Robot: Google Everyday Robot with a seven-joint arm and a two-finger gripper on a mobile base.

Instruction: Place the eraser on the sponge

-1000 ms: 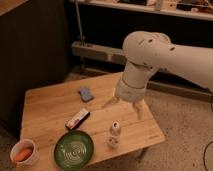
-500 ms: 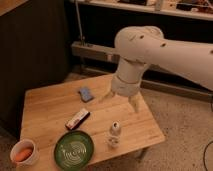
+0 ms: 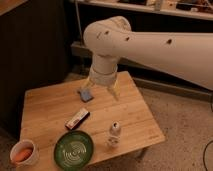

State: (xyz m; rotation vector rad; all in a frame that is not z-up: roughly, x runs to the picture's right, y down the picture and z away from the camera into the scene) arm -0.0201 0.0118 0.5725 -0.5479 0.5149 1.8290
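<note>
Nearest the camera, at the front edge of the wooden surface (image 3: 132,117), a white cup (image 3: 32,157) stood with something orange in it. Beside it sat the round green plate (image 3: 74,148), and to the right of that the small white bottle (image 3: 114,134), upright.

Just past the plate, there was the eraser (image 3: 77,118): flat on the wood, lying at a slant, its pale strip showing along one side. Nothing was touching it.

Farther back lay the sponge (image 3: 86,94), blue-grey, flat on the surface and bare on top. It was near the eraser but clearly apart from it.

And there I was: my gripper (image 3: 102,90) hung over the back of the surface, right by the sponge, fingers spread wide and holding nothing. One finger looked to be just above the sponge's far edge.

So the eraser was not on the sponge, and the job was not done. What was left, as I judged it: reach back toward the eraser, take it, carry it over and set it on the pad.
</note>
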